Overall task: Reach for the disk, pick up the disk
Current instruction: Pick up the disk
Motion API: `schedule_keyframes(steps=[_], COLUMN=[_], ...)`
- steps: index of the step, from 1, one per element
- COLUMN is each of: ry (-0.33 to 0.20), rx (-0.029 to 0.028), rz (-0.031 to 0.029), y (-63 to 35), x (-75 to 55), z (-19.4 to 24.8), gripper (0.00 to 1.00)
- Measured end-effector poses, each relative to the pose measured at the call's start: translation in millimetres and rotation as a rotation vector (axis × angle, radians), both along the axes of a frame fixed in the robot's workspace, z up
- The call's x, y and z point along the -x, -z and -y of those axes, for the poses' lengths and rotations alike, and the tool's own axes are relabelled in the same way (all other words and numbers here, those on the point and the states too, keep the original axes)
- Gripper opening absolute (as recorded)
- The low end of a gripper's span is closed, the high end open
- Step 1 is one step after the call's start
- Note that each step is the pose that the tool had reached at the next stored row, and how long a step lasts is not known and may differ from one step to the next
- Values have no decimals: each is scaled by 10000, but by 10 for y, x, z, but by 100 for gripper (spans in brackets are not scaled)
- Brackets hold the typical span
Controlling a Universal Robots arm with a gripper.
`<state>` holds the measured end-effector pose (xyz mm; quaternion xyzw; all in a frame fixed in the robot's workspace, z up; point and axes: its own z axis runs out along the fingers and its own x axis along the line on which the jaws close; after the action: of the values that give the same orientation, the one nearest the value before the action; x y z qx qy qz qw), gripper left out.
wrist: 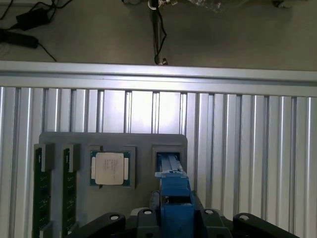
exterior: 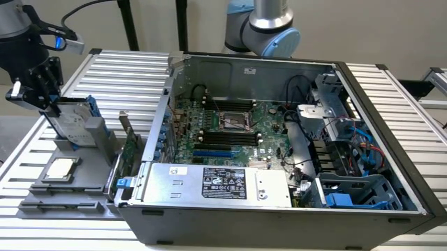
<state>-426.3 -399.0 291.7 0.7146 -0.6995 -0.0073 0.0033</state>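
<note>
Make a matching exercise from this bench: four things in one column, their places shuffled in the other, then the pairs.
Things:
1. disk
2. chip
3. silver box
4. memory sticks

Places:
A. flat in a recess of the tray
B. inside the case
C. upright in a tray slot, held by the gripper
D. in two parallel tray slots

Pairs: 1-C, 2-A, 3-B, 4-D
</note>
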Motion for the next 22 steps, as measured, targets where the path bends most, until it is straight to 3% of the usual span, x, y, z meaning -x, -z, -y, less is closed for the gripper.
schedule_keyframes(steps=[7, 12, 22], ry=[0, 0, -4], rx=[-1, -1, -2], rz=[35, 41, 46], y=[-39, -120, -560], x=[0, 0, 0], z=[0, 0, 1], gripper=[33, 33, 33])
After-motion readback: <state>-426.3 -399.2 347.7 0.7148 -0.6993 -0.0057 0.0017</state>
